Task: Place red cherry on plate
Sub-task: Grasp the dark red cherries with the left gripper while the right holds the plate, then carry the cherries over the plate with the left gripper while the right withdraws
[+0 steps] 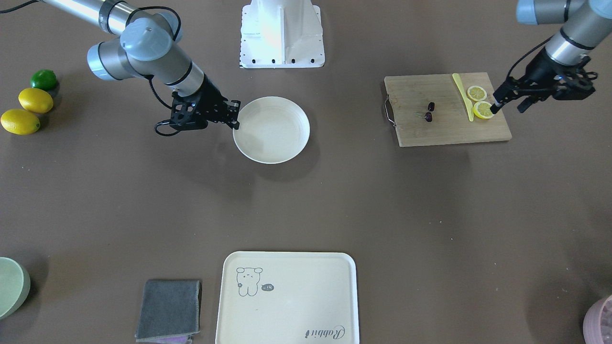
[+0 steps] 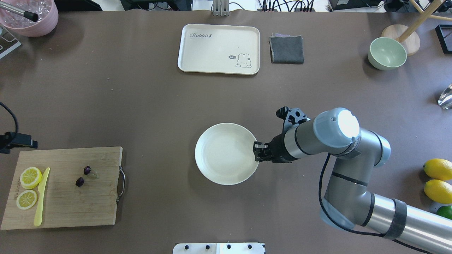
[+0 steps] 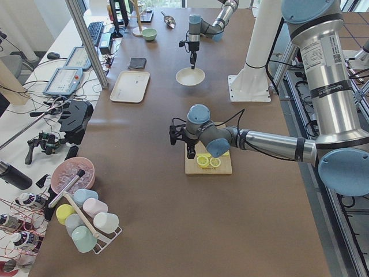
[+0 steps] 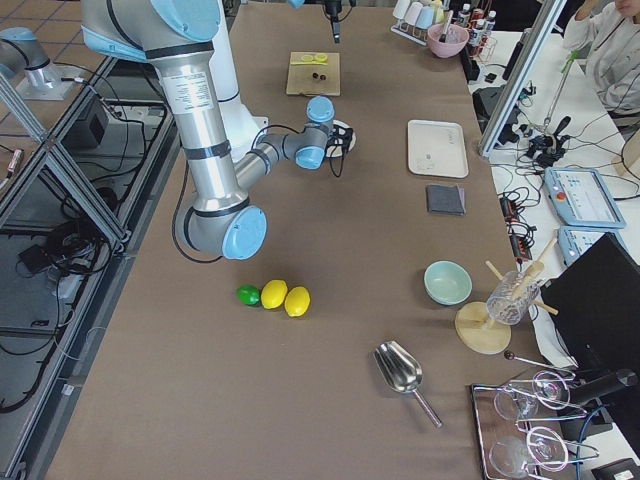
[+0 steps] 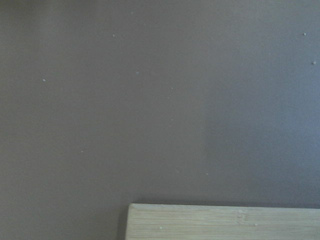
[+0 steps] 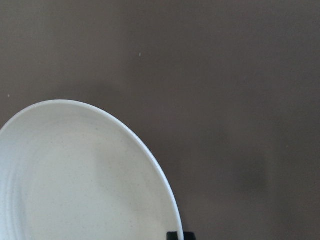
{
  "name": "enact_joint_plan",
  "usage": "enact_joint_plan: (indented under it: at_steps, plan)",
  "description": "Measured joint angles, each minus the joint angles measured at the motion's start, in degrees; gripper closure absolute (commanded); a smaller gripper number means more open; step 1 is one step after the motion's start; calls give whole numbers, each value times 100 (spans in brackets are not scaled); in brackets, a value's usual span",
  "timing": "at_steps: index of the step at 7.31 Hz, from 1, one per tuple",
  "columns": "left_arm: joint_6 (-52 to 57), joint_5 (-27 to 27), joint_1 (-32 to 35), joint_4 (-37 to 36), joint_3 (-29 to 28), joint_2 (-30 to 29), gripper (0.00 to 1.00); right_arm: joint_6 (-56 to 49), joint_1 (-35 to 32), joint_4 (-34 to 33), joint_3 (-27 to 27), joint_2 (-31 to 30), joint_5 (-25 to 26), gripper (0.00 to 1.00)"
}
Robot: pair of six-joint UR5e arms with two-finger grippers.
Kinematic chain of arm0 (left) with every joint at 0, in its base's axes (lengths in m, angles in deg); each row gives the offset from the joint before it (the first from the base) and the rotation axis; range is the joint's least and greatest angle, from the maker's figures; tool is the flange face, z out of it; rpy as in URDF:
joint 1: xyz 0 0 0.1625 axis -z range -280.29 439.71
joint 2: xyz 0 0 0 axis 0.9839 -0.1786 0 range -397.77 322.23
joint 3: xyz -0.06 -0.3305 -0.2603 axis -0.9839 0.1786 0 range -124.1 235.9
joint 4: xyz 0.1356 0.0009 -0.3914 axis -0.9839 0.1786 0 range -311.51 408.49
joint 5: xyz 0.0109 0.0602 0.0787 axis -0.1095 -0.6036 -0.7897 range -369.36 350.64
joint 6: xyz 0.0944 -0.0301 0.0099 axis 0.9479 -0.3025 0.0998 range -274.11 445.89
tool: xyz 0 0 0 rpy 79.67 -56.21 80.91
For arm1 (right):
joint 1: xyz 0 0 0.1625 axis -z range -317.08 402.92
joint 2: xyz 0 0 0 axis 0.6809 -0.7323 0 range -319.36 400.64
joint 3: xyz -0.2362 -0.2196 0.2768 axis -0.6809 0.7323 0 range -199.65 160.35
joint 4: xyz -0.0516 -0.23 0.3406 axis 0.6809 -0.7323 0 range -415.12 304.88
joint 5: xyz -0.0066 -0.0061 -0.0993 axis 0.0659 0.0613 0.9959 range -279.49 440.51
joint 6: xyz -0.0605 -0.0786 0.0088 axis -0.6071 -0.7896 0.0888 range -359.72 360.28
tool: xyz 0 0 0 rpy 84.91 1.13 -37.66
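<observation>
The red cherry (image 1: 429, 112) (image 2: 83, 176), two dark fruits on a thin stem, lies on the wooden cutting board (image 1: 444, 129) (image 2: 70, 201), apart from both grippers. My left gripper (image 1: 510, 106) hovers open at the board's edge beside the lemon slices (image 1: 483, 110); its wrist view shows only a board corner (image 5: 225, 222) and table. The round cream plate (image 1: 271, 129) (image 2: 226, 153) (image 6: 75, 175) sits empty mid-table. My right gripper (image 2: 259, 147) (image 1: 235, 115) hangs shut at the plate's rim, both fingertips showing, one on each side; it grips the rim.
A yellow knife (image 2: 41, 195) lies on the board next to the slices. A cream tray (image 1: 287, 296), a grey cloth (image 1: 169, 309) and a pale green bowl (image 1: 12, 286) line the far side. Lemons (image 1: 28, 110) and a lime (image 1: 44, 80) sit by the right arm.
</observation>
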Motion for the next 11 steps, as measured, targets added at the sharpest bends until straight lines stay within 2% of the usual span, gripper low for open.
enact_joint_plan:
  at_steps: [2, 3, 5, 7, 9, 11]
  plan:
    - [-532, -771, -1011, 11, 69, -172, 15, 59, 352, -162, 25, 185, 343, 100]
    - [-661, -975, -1321, 5, 67, -265, 17, 61, 448, -248, 30, 253, 446, 3]
    - [-730, -1106, -1639, -11, 38, -406, 22, 65, 527, -299, -13, 305, 644, 0]
    - [-743, -1253, -1841, -27, 3, -561, 44, 61, 539, -306, -54, 298, 817, 0]
    - [-746, -1307, -1898, -31, -6, -612, 98, 61, 540, -306, -60, 282, 847, 0]
    - [-747, -1313, -1904, -29, -8, -627, 100, 61, 534, -301, -66, 261, 863, 0]
